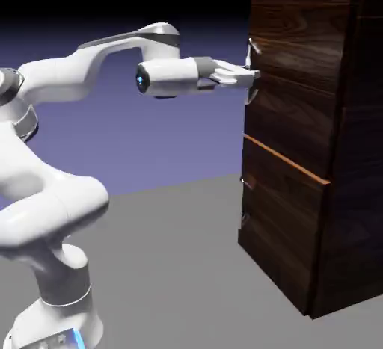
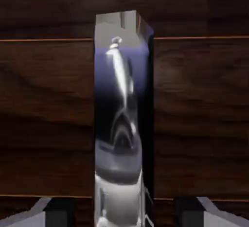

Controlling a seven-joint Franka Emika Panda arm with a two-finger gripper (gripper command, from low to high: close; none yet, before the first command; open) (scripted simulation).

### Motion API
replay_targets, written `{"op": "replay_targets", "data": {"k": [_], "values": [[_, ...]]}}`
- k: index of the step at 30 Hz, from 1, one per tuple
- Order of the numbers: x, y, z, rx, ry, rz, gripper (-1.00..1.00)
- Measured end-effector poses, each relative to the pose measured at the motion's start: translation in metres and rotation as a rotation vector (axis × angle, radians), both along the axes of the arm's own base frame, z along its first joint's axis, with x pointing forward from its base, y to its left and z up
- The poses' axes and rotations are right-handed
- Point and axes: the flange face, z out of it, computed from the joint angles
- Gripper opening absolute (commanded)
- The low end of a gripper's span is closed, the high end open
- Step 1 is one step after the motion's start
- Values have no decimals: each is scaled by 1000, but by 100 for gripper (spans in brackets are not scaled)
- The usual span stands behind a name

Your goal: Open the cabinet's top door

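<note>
The dark walnut cabinet [image 1: 351, 190] stands at the exterior view's right. Its top door [image 1: 295, 93] is flush with the front and carries a thin vertical silver handle [image 1: 250, 60] on its left edge. My gripper [image 1: 253, 77] reaches level to that handle, fingers on either side of it. In the hand view the handle [image 2: 121, 109] fills the middle as a shiny upright bar against the door's wood [image 2: 48, 119]. The two grey fingertips [image 2: 46, 212] stand wide at the bottom corners, with dark gaps between them and the bar. The gripper [image 2: 125, 215] is open around the handle.
Below the top door is a lower panel [image 1: 280, 213] with an orange-brown top edge and its own small handle [image 1: 244, 183]. The cabinet stands on the grey floor [image 1: 172, 265]. The white arm rises from the lower left.
</note>
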Motion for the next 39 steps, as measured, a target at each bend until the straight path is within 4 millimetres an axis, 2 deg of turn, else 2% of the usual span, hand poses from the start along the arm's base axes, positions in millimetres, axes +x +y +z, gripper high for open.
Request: {"op": "replay_targets", "data": {"k": [8, 17, 29, 39], "values": [[-62, -45, 0, -6, 4, 243, -100], [-108, -99, 0, 0, 0, 469, -100], [-147, -179, 0, 0, 0, 750, -100], [-162, -269, 0, 0, 0, 1039, -100]]}}
